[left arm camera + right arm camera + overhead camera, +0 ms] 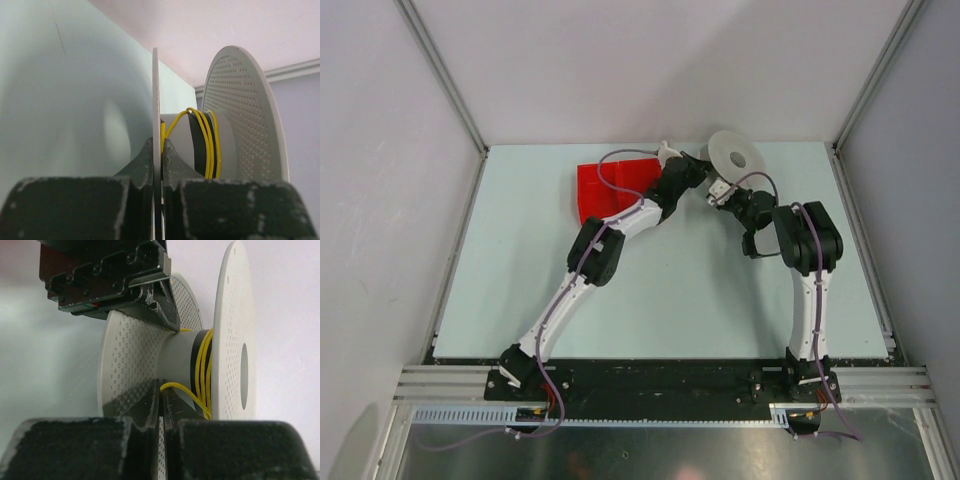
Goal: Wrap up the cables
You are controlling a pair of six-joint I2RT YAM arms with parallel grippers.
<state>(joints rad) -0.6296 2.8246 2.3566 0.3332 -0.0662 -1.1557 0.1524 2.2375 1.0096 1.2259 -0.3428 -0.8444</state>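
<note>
While the two arms lean in over the pale table [670, 300], start at the far left, where a red bin [605, 190] sits toward the back edge with the left arm crossing just beside it. Moving right, there's the left gripper [698, 170], and in its wrist view its fingers are clamped tight on the yellow wire by the rim of the spool [735, 155], with one thin flange [156, 90] seen edge-on, in front of the two dark pads. Right beside that rim, look, the yellow wire [205, 140] comes into play: several turns of it are wound around the hub [182, 135], lying between the thin flange and the perforated outer flange [245, 115], and one strand arcs off the hub and drops toward the fingertips. That strand is caught in the pinch. Further right, the right gripper [717, 190] comes in from the other side. Its wrist view shows its fingers closed on the wire in front of the same perforated flange, with the left gripper's black jaws reaching past the upper edge to the hub. A strand of wire curls from the hub into the grip of the right fingertips. The far flange, with a hole at its centre, stands to the right, free of both grips. Whether the spool touches the table can't be made out.
</note>
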